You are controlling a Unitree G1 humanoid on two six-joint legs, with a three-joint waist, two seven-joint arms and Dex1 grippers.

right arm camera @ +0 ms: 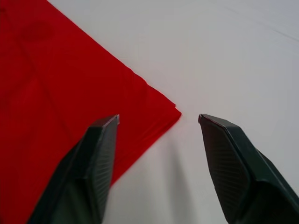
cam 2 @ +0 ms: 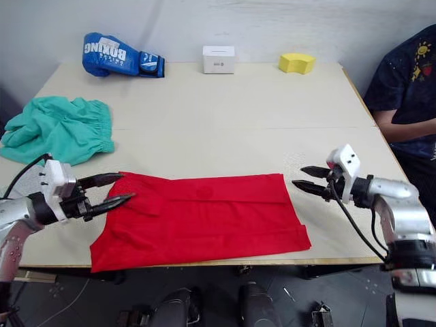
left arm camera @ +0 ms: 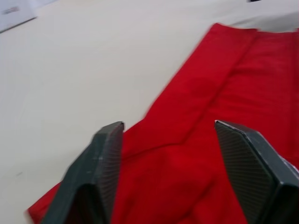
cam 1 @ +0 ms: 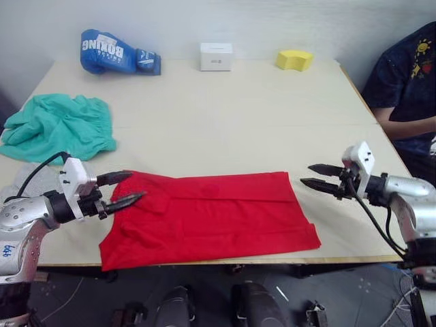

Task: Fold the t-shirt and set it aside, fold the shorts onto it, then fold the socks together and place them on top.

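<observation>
While the red t-shirt (cam 1: 211, 218) lay partly folded into a long band along the near edge of the surface (cam 1: 225, 122), both arms were moving at its two ends. The left gripper (cam 1: 126, 191) held its fingers spread over the garment's left end, the lower one above or against the cloth; I could not tell whether it touched. The right gripper (cam 1: 315, 176) also had its fingers apart, just beside the right edge of the shirt and clear of it, the far right corner lying ahead of them in the right wrist view. Neither held anything. That pairing, one at each end, suited a fold across the length, so the shirt step seemed only half done.

The teal shorts (cam 1: 58, 126) sat bunched at the left side of the surface, well apart from the shirt, probably left there until the shirt was finished. I could not make out the socks.

Along the far edge stood a blue boxing glove (cam 1: 116, 52), a small white box (cam 1: 216, 56) and a yellow sponge (cam 1: 295, 60). A person (cam 1: 409, 75) in a dark printed shirt sat past the right corner
</observation>
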